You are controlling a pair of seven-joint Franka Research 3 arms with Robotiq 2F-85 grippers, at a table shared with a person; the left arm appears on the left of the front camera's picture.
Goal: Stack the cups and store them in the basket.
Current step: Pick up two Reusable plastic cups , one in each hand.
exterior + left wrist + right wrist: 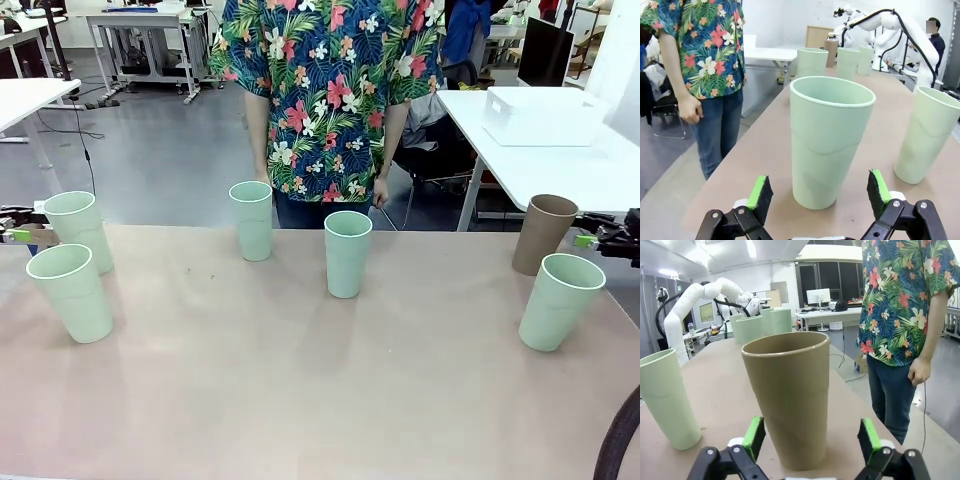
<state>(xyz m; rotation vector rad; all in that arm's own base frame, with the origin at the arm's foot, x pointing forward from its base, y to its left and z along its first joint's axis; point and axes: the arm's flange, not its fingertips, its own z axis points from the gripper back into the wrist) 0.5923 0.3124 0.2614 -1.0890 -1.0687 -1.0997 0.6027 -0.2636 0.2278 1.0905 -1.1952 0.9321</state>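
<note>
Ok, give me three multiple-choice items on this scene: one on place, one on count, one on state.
1. Where is the white rectangular plastic basket?
A. among the cups
B. on the white table at far right
C. in the person's hands
2. How many pale mint green tapered plastic cups stand on the tan table?
A. three
B. five
C. six
3. The right gripper, facing the taupe-brown plastic cup, is:
A. open
B. shut on it
C. shut on nothing
Answers: B, it sits on that white table. B, five mint ones, counted in the front view. A, its green pads stand apart, clear of the cup's walls.
</note>
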